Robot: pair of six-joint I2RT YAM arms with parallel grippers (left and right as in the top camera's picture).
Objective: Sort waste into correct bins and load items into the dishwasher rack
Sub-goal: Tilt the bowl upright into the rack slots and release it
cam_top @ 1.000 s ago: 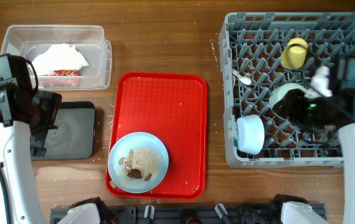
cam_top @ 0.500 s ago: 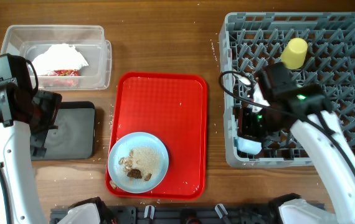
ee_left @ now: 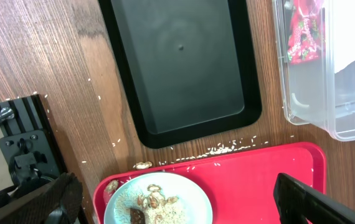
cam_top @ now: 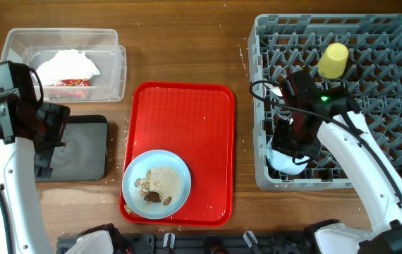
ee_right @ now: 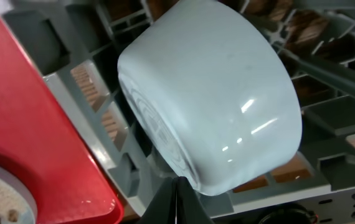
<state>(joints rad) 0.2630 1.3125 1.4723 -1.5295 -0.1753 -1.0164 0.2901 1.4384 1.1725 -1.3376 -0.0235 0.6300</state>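
The light-blue plate with rice and brown scraps lies on the red tray. My left gripper is open over the black tray; in the left wrist view the plate shows at the bottom edge. The clear tub holds a white napkin and a red wrapper. In the grey rack stands the yellow cup. My right gripper is shut, its tips against the base edge of the light-blue bowl, which lies tilted in the rack. The mint-green bowl is hidden.
Loose rice crumbs lie on the wood between the black tray and the red tray. The rack's upright pegs crowd round the bowl. A white spoon shows beside the right arm.
My right arm has swung from the rack's right side to its left part and dropped onto the light-blue bowl. It now covers the mint-green bowl. The left arm has not moved.
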